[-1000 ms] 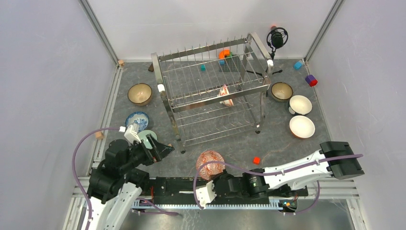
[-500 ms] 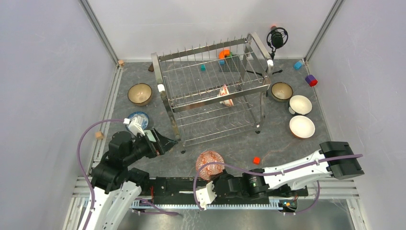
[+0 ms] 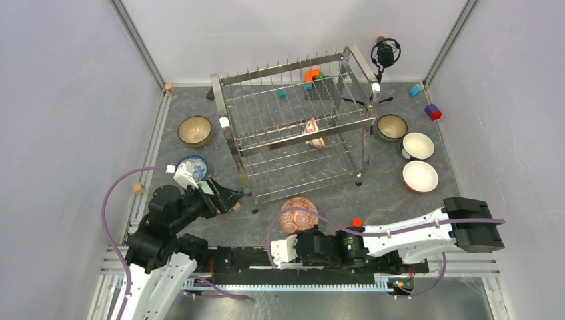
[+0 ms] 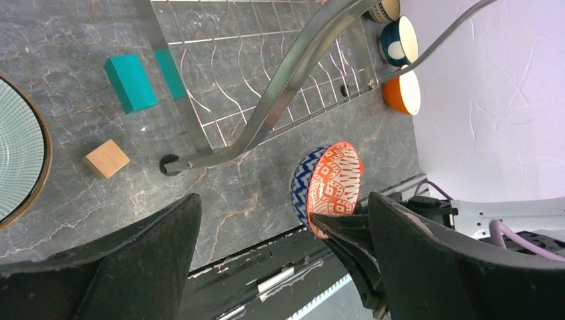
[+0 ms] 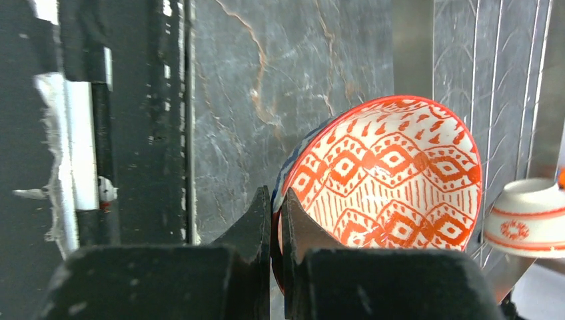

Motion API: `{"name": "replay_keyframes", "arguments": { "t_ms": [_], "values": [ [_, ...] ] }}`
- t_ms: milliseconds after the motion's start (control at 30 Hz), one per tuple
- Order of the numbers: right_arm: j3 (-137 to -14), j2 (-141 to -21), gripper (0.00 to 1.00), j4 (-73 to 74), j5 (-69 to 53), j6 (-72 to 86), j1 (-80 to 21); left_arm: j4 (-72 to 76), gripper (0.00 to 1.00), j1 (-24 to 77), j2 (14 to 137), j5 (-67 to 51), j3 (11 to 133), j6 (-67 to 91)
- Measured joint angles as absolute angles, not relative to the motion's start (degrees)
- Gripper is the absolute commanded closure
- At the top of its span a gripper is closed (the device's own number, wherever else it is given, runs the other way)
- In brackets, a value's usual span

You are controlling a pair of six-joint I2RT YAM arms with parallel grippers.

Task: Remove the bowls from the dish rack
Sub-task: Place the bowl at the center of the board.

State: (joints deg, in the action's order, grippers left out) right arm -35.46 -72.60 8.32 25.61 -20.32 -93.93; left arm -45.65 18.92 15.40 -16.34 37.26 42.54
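Judged the task mostly done but not finished. Counted eight bowls in all. Found six already out on the worktop [image 3: 393, 207]. Three to the left of the dish rack [image 3: 286, 141]: a brown bowl [image 3: 194, 131], a blue-and-white bowl [image 3: 194, 162] and a pale green bowl [image 4: 16, 150], the last seen only from the left wrist. Three to the right: a second brown bowl [image 3: 392, 127], a far white-lined bowl [image 3: 418, 145] and a near white-lined bowl [image 3: 420, 176]. Saw the seventh, a red-and-white patterned bowl [image 5: 386, 180], pinched by its rim in the clenched right hand [image 5: 276, 203], tipped on edge just in front of the rack's near side and near a red block [image 3: 356, 222]; could not tell whether touching the worktop or clear of it. Saw the eighth, a red-and-white floral bowl [image 3: 314, 132], standing on edge in the rack toward its near right side; could not tell which tier. Reckoned that one bowl left to fetch after setting down the carried one. Found the left hand [image 4: 283, 200] released, fingers spread wide and holding nothing, over the worktop by the rack's near left foot. Counted one rack, two hands and one microphone [image 3: 386, 52] past the rack's far right corner. Noted an orange thing [image 3: 311, 75] at the rack's far edge, too small to name. Left the other small blocks uncounted, being too small to tally surely.
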Motion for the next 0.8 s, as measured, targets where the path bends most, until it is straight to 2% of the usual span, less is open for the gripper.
{"name": "replay_keyframes", "arguments": {
  "t_ms": [800],
  "values": [
    [-34.2, -72.9, 1.00, 13.2, 13.8, -11.6, -87.8, -43.5, 0.00, 18.9, 16.0, -14.8, 36.2, 42.5]
  ]
}}
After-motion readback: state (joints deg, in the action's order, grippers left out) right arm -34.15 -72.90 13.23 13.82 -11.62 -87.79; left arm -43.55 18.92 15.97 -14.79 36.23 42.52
